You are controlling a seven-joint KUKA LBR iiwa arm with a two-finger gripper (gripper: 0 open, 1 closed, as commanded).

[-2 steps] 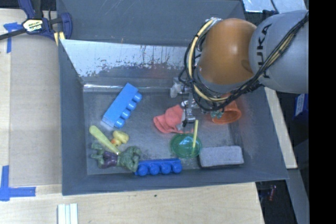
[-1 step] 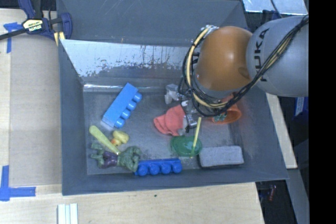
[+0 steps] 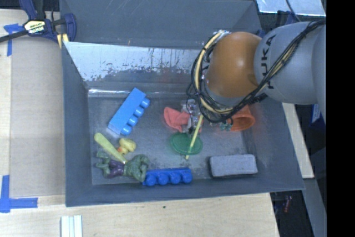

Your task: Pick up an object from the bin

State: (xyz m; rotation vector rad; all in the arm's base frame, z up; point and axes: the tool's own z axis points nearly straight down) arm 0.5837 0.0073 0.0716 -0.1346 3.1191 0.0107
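Gripper point(image 3: 192, 115) low at centre of bin point(image 3: 166, 64), beside pink crumpled piece point(image 3: 173, 117), above green disc point(image 3: 182, 145); grey block point(image 3: 233, 165) nearby.

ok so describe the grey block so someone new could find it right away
Start at the grey metal bin and go to the lower right corner of its floor. There, right of the dark blue studded bar, lies the grey block. It is the only plain dull slab; its neighbours are brightly coloured.
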